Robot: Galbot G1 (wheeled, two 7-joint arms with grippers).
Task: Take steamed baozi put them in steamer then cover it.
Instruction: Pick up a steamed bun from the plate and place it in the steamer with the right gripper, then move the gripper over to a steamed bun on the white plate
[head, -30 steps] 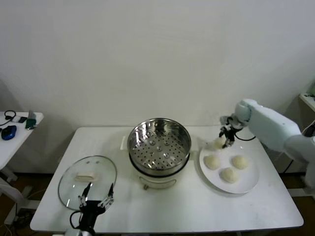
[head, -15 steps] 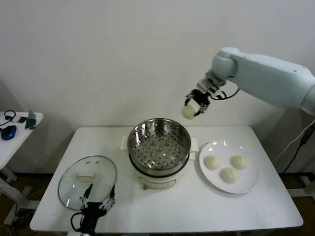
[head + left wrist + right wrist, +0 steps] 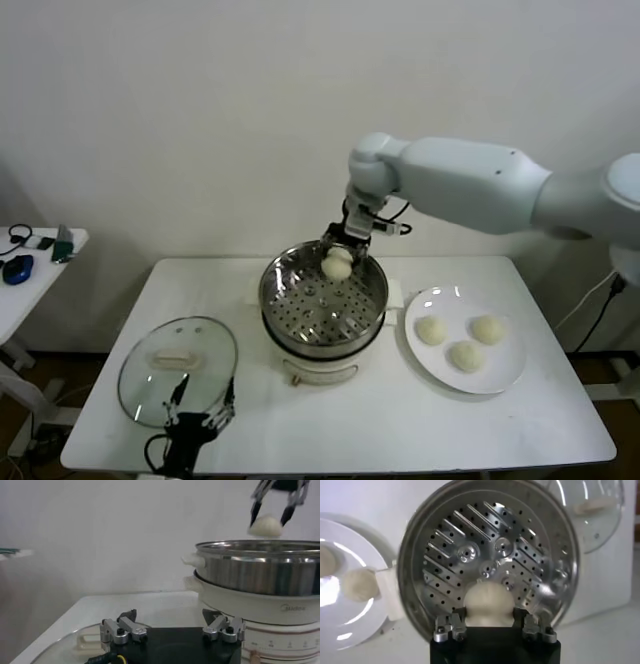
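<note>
My right gripper point(image 3: 338, 262) is shut on one cream-white baozi point(image 3: 488, 603) and holds it just above the back rim of the shiny steamer point(image 3: 283, 300), over its bare perforated floor point(image 3: 470, 545). Three more baozi point(image 3: 431, 329) point(image 3: 487, 329) point(image 3: 465, 355) lie on the white plate point(image 3: 505, 378) to the right of the steamer. The glass cover point(image 3: 143, 385) with its cream bar handle point(image 3: 172, 358) lies flat at the front left of the table. My left gripper point(image 3: 200, 418) hovers low at the cover's near edge, open and holding nothing.
The steamer sits on a white electric pot base point(image 3: 320, 366) in the middle of the white table point(image 3: 400, 430). A side table point(image 3: 45, 262) with a mouse and small items stands at the far left. A white wall runs behind.
My right arm lifted one baozi off the plate, swung left in an arc and now holds it low over the steamer's back rim. The left arm has stayed put.
</note>
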